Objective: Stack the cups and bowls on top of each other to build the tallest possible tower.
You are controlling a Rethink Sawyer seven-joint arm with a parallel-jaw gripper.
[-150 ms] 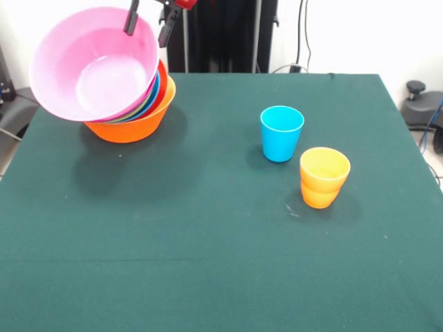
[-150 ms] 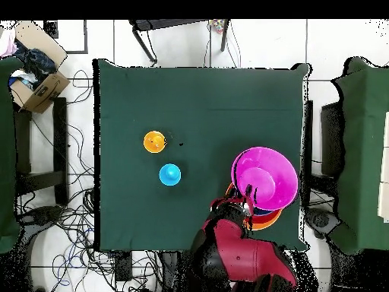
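Currently, gripper (image 1: 147, 24): open, straddling the pink bowl's (image 1: 97, 66) rim.
Pink bowl: tilted above the tower (image 1: 142, 117).
Cups: blue cup (image 1: 282, 133), orange cup (image 1: 324, 177), upright on the surface (image 1: 208, 263).

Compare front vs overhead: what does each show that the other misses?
Front only: the pink bowl is tilted on the stack, and blue, green and red-orange rims sit nested in the orange bowl; the gripper straddles the pink bowl's rim. Overhead only: most of the red arm, a cardboard box. Both: the blue cup and the orange cup stand apart on the green table.
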